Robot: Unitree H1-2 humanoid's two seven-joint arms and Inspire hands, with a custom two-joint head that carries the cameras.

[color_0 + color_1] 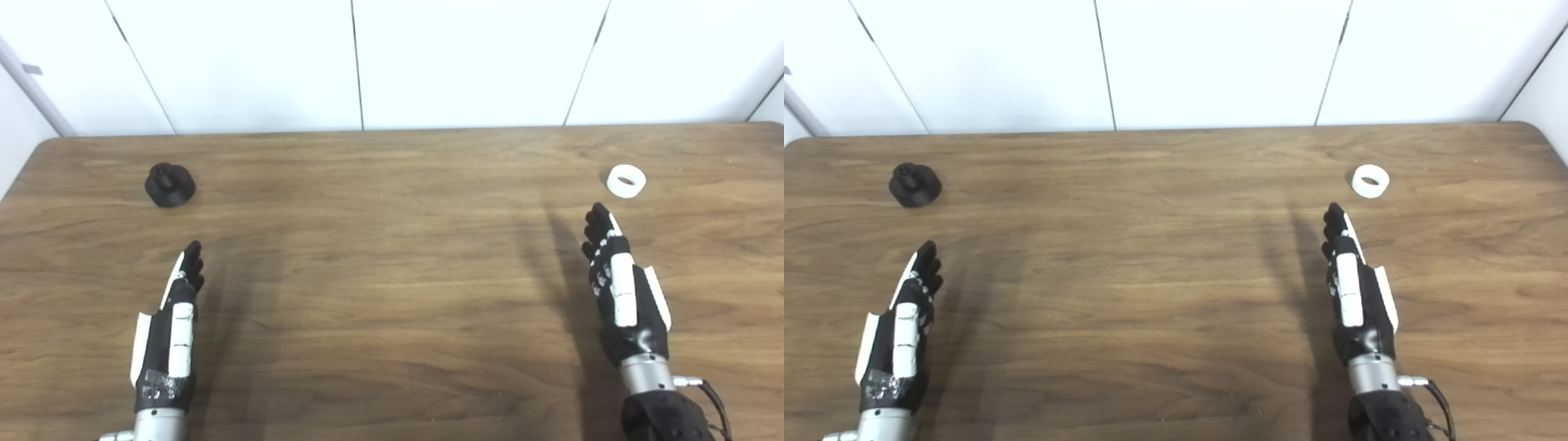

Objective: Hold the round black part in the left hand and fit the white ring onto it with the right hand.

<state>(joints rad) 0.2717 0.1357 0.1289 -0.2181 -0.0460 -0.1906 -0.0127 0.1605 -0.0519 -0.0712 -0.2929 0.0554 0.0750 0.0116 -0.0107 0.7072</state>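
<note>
The round black part point(169, 184) rests on the wooden table point(392, 257) at the far left, with a small knob on top. The white ring point(626, 181) lies flat at the far right. My left hand point(176, 324) hovers near the front left, fingers straight and pointing away, open and holding nothing; the black part is well beyond its fingertips. My right hand point(618, 288) is stretched out the same way, open and empty. Its fingertips stop just short of the ring, slightly to its left.
White wall panels point(465, 61) stand right behind the table's far edge. The table's left corner point(37, 153) is rounded. A thin cable point(716, 404) runs off my right wrist.
</note>
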